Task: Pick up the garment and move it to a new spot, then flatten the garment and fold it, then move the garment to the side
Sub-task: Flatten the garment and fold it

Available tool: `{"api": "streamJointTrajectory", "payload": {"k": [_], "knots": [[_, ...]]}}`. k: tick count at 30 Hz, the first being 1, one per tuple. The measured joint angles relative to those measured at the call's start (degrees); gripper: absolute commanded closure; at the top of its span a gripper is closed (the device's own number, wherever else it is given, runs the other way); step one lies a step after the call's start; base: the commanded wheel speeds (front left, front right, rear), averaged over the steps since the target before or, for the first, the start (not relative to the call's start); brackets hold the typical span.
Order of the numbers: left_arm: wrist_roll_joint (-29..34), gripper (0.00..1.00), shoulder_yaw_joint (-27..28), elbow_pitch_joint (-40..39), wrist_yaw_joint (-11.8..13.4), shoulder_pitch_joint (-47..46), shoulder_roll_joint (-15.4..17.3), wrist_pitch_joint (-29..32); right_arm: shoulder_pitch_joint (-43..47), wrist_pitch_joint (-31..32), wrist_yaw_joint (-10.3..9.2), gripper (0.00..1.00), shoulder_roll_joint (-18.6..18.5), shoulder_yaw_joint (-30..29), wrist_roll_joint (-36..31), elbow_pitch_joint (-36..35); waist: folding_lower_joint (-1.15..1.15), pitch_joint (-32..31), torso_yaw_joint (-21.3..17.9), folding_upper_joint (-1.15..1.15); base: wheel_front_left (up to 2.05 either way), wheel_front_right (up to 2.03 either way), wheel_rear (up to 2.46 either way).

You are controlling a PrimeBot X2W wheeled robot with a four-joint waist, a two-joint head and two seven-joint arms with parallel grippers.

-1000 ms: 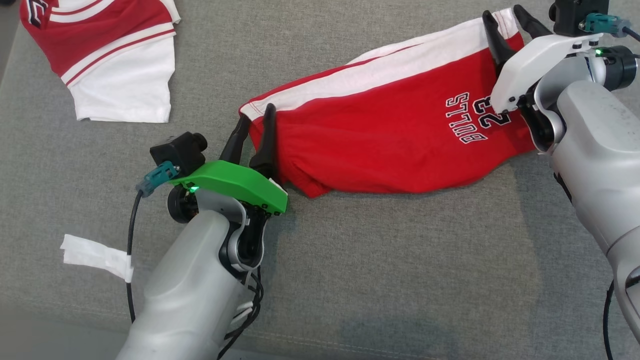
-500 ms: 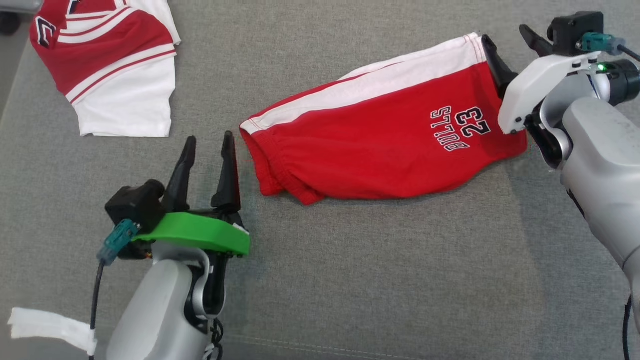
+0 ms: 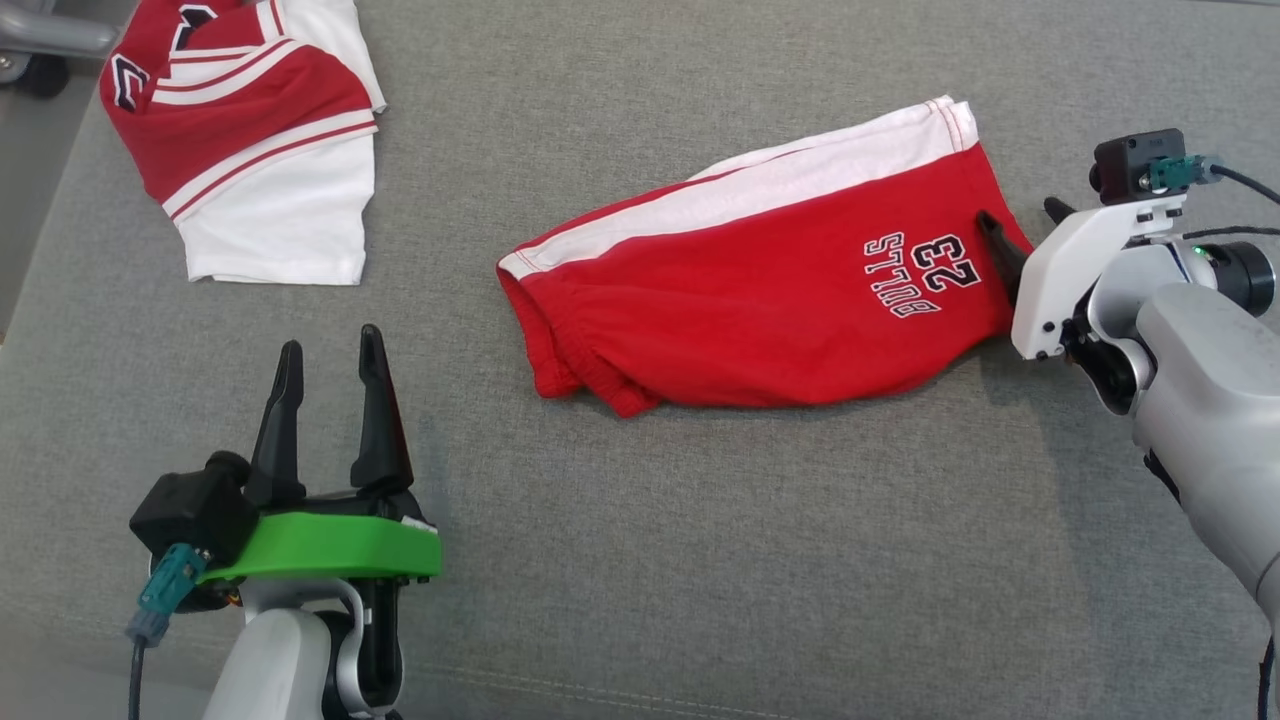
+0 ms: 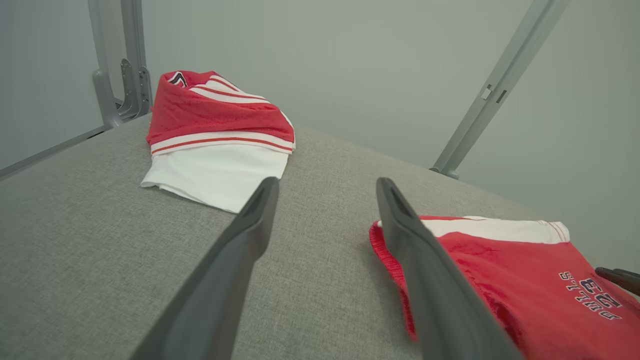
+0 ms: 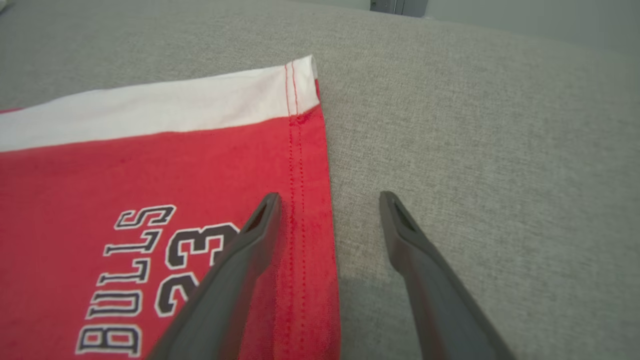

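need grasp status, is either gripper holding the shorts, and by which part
Nothing is held: left gripper and right gripper both open, red shorts lying free.

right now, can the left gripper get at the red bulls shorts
Probably yes: the left gripper stands open, apart from the red Bulls shorts, with bare grey fabric surface between it and their nearest end.

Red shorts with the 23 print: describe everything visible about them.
The red shorts look like soft knit fabric, with a white side stripe, a black-and-white BULLS 23 print, a gathered waistband at the robot's left end and a stitched hem at the right end. They lie flat, slightly slanted, on the grey fabric surface. The open right gripper straddles the hem edge with one finger over the cloth; whether it touches cannot be told.
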Motion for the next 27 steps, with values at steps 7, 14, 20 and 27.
{"api": "streamJointTrajectory", "payload": {"k": [7, 14, 20, 27], "knots": [[0.9, 0.0, 3.0, -1.9, -0.9, 3.2, -1.0, 0.0, 1.0, 1.9, 0.0, 0.0, 0.9, 0.1, 2.1, 3.0, 0.0, -0.3, 1.7, 0.0, 0.0, 0.0, 0.0], [1.7, 0.0, 4.5, -2.3, -1.3, 4.1, -1.6, 0.0, 1.1, 1.7, -0.03, 0.95, 2.1, 0.3, 3.8, 3.7, 0.0, -0.9, 2.1, 0.0, 0.0, 0.0, 0.0], [2.3, 0.0, 5.1, -2.2, -1.8, 4.3, -1.9, 0.0, 1.4, -0.3, 0.0, 1.0, 3.0, 0.3, 4.8, 3.7, 0.0, -1.3, 1.5, 0.0, 0.0, 0.0, 0.0], [2.8, 0.0, 5.9, -1.9, -2.3, 5.2, -2.1, 0.0, 3.8, -4.3, 0.0, 1.0, 3.8, 0.1, 7.6, 0.8, 0.0, -2.5, -0.7, 0.0, 0.0, 0.0, 0.0]]}}
